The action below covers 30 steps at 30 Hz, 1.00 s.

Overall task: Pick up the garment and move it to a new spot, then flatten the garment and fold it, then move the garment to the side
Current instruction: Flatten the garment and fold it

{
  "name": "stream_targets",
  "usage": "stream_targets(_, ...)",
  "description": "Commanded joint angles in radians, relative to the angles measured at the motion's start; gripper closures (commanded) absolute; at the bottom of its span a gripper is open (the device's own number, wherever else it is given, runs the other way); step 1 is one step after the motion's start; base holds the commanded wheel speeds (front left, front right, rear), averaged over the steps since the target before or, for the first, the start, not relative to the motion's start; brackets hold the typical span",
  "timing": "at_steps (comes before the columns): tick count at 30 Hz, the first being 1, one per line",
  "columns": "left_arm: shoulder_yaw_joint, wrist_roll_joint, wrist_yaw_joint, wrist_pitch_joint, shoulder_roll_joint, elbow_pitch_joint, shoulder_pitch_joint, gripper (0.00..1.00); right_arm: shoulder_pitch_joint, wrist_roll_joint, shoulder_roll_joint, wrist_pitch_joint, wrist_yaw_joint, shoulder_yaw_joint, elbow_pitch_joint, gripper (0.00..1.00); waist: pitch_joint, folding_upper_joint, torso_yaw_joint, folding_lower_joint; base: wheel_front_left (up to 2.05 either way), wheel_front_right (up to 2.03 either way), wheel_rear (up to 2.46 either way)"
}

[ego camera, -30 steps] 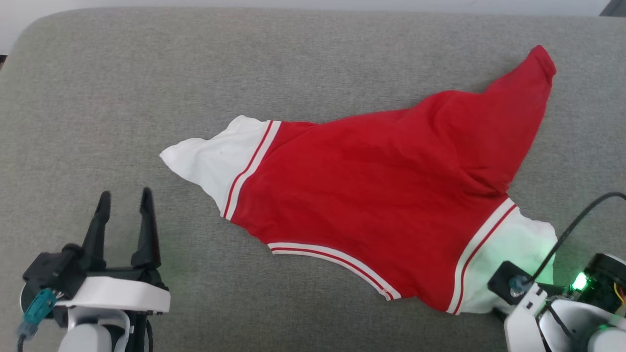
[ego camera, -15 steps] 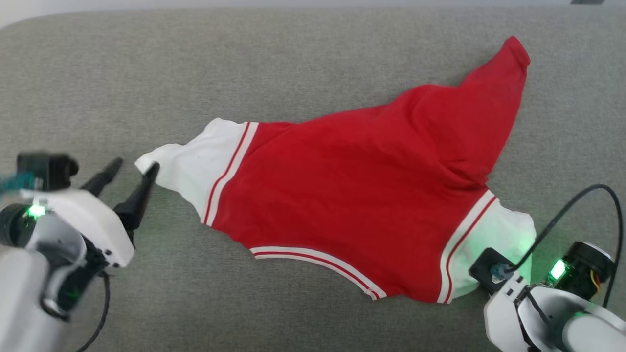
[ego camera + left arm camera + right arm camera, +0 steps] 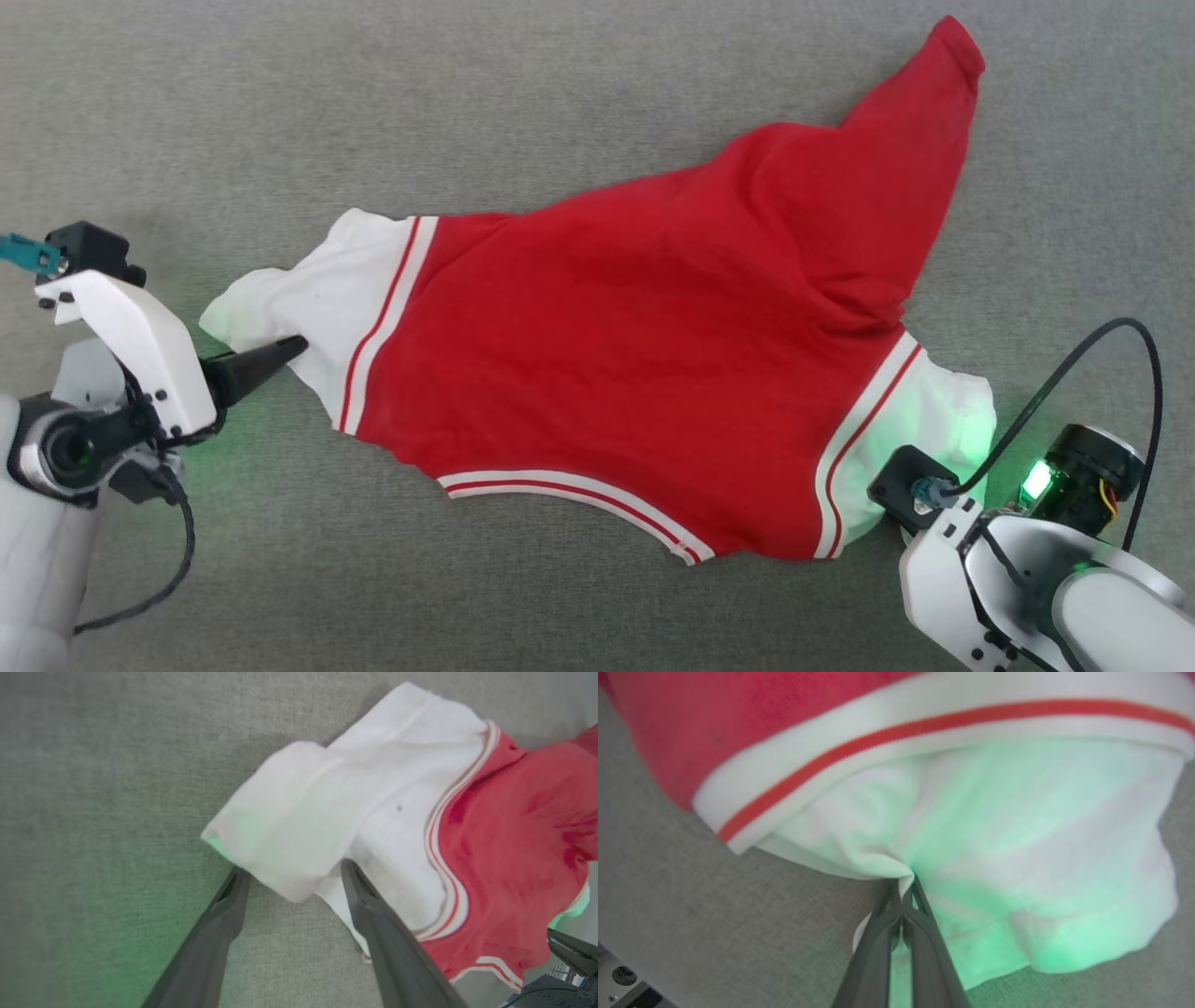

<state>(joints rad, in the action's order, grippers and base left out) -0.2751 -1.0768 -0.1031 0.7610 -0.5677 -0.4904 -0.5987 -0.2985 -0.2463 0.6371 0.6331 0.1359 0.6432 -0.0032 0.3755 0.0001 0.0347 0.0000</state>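
The garment [image 3: 653, 355], a red shirt with white sleeve ends, lies spread on the grey cushion [image 3: 467, 103], with one red corner trailing to the far right. My left gripper [image 3: 293, 879] is open, its two dark fingers straddling the tip of the left white sleeve [image 3: 299, 826]. In the head view one of those fingers [image 3: 257, 366] lies against that sleeve's edge [image 3: 280, 308]. My right gripper [image 3: 906, 887] is shut on a pinch of the right white sleeve [image 3: 1017, 849]. From the head, the right wrist [image 3: 943, 532] hides those fingers beside that sleeve [image 3: 934, 420].
The grey cushion stretches away on all sides of the shirt. A black cable [image 3: 1074, 373] loops up from the right wrist. Green light from the wrists tints the sleeves and the cushion.
The camera has tilted down. My left arm has swung up from the lower left and brought its open fingers to the left sleeve tip. The right gripper has shut on the right sleeve.
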Motion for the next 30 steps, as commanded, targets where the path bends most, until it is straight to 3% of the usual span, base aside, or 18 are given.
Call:
stream_targets(1, -0.013, -0.013, -0.007, 0.012, 0.014, -0.030, -0.011, 0.00, -0.009, 0.012, -0.027, 0.008, -0.009, 0.010, 0.070, 1.00, 0.010, -0.0001, -0.010, 0.0000, 0.00, 0.00, 0.00)
stream_targets(4, -0.011, -0.025, -0.017, -0.003, 0.030, -0.070, -0.031, 0.00, -0.014, 0.017, -0.031, 0.005, -0.010, 0.004, 0.072, 1.00, 0.015, -0.0001, -0.017, 0.0000, 0.00, 0.00, 0.00)
stream_targets(5, -0.015, -0.033, -0.019, 0.000, 0.034, -0.084, -0.034, 0.16, -0.014, 0.019, -0.032, 0.004, -0.010, 0.001, 0.074, 1.00, 0.015, -0.0001, -0.018, 0.0000, 0.00, 0.00, 0.00)
stream_targets(6, -0.020, -0.039, -0.020, 0.005, 0.036, -0.091, -0.036, 0.55, -0.015, 0.019, -0.033, 0.004, -0.010, 0.001, 0.076, 1.00, 0.014, -0.0001, -0.020, 0.0000, 0.00, 0.00, 0.00)
stream_targets(7, -0.019, -0.051, -0.023, 0.002, 0.040, -0.097, -0.037, 0.82, -0.015, 0.020, -0.035, 0.001, -0.010, -0.002, 0.078, 1.00, 0.012, -0.0001, -0.021, 0.0000, 0.00, 0.00, 0.00)
stream_targets(8, -0.019, -0.051, -0.023, 0.002, 0.040, -0.097, -0.037, 0.82, -0.015, 0.020, -0.035, 0.001, -0.010, -0.002, 0.078, 1.00, 0.012, -0.0001, -0.021, 0.0000, 0.00, 0.00, 0.00)
stream_targets(9, -0.015, -0.066, -0.025, 0.000, 0.045, -0.103, -0.038, 1.00, -0.013, 0.021, -0.037, -0.002, -0.010, -0.007, 0.078, 1.00, 0.009, -0.0001, -0.022, 0.0000, 0.00, 0.00, 0.00)
stream_targets(19, -0.033, -0.111, -0.029, -0.077, 0.007, -0.052, -0.020, 1.00, 0.005, 0.024, -0.055, -0.055, -0.010, -0.071, 0.066, 1.00, -0.046, -0.0001, -0.026, 0.0000, 0.00, 0.00, 0.00)
stream_targets(30, 0.001, -0.213, -0.029, -0.231, -0.027, 0.169, 0.079, 1.00, 0.077, 0.092, -0.107, -0.180, -0.007, -0.381, -0.041, 1.00, -0.091, -0.0001, -0.049, 0.0000, 0.00, 0.00, 0.00)
